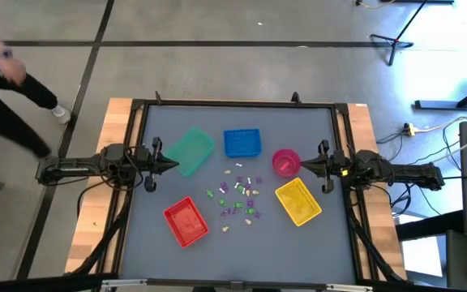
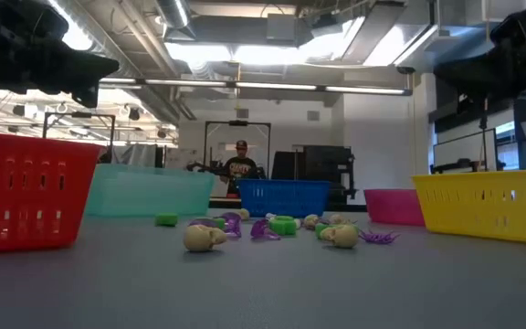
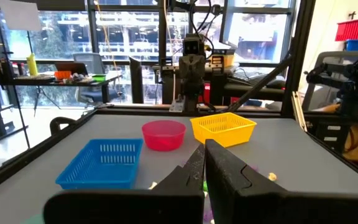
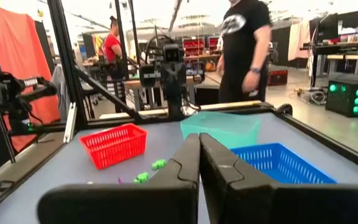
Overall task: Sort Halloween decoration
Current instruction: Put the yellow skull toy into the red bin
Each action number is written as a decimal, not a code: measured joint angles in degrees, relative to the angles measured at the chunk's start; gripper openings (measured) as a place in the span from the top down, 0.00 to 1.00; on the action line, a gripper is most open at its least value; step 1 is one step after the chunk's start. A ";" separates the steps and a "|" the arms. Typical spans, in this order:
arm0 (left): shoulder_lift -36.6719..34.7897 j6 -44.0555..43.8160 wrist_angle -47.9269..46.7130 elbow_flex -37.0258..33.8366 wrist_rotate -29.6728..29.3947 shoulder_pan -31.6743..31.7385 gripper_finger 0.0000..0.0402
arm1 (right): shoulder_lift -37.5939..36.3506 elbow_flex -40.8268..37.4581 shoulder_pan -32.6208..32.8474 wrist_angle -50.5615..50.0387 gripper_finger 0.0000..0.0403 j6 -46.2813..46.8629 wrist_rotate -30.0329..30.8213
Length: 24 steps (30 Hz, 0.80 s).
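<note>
From my station I see both arms parked at the table's edges. The left gripper sits at the left side, its two dark fingers pressed together and holding nothing, just beside the translucent green plastic tray. The right gripper mirrors it at the right side, fingers likewise together and empty, its tip close to the round pink bowl.

The Halloween decoration, a scatter of tiny green, purple, white and pinkish trinkets, lies loose on the grey tabletop in the middle, ringed by the containers. The blue slotted plastic tray stands at the far side of the scatter, the red slotted plastic tray at the near left, and the yellow slotted plastic tray at the near right. As far as I can see, none of the trinkets lies in a tray.

In the low view I make out small pale skull-like pieces and purple ones on the surface. A person in dark clothes is beyond the table's left corner.
</note>
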 joint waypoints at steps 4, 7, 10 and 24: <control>0.00 0.00 0.02 0.00 -0.02 0.00 1.00 | 0.00 0.00 0.00 0.13 0.98 0.19 -0.32; 0.00 0.00 0.06 0.00 -0.06 0.02 1.00 | 0.00 0.00 -0.02 0.33 0.98 2.74 -0.35; 0.00 -0.06 0.65 0.00 -1.11 0.02 1.00 | 0.00 0.00 0.00 2.99 0.98 7.07 0.68; 0.00 -12.02 0.70 0.00 -11.35 0.02 1.00 | 0.53 4.35 0.00 16.86 0.65 16.72 4.63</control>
